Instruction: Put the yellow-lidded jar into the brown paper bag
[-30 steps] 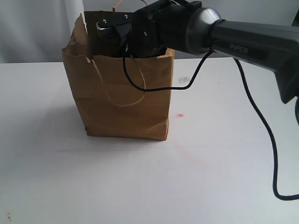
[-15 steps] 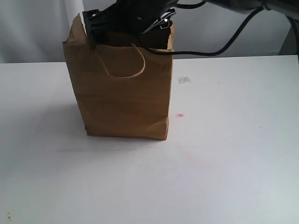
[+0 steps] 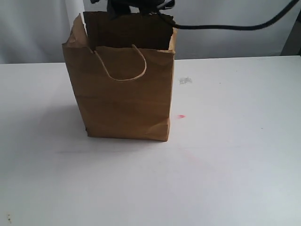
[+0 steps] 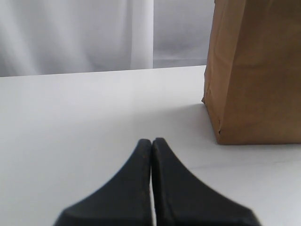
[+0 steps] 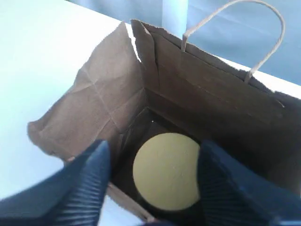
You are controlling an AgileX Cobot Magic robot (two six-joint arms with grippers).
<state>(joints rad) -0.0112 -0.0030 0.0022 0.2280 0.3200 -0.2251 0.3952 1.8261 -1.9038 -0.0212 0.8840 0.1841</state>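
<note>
The brown paper bag stands upright on the white table, left of centre, its near cord handle hanging down the front. The right wrist view looks down into the bag. The yellow-lidded jar rests on the bag's bottom, with only its round lid showing. My right gripper is open above the bag's mouth, apart from the jar; in the exterior view only a dark bit of it shows at the top edge. My left gripper is shut and empty, low over the table beside the bag.
A black cable runs from the right arm across the top right. A small clear scrap and a red mark lie on the table right of the bag. A pale curtain hangs behind.
My right gripper and arm have risen from the bag's mouth and almost left the exterior view at the top. The bag has stayed in place.
</note>
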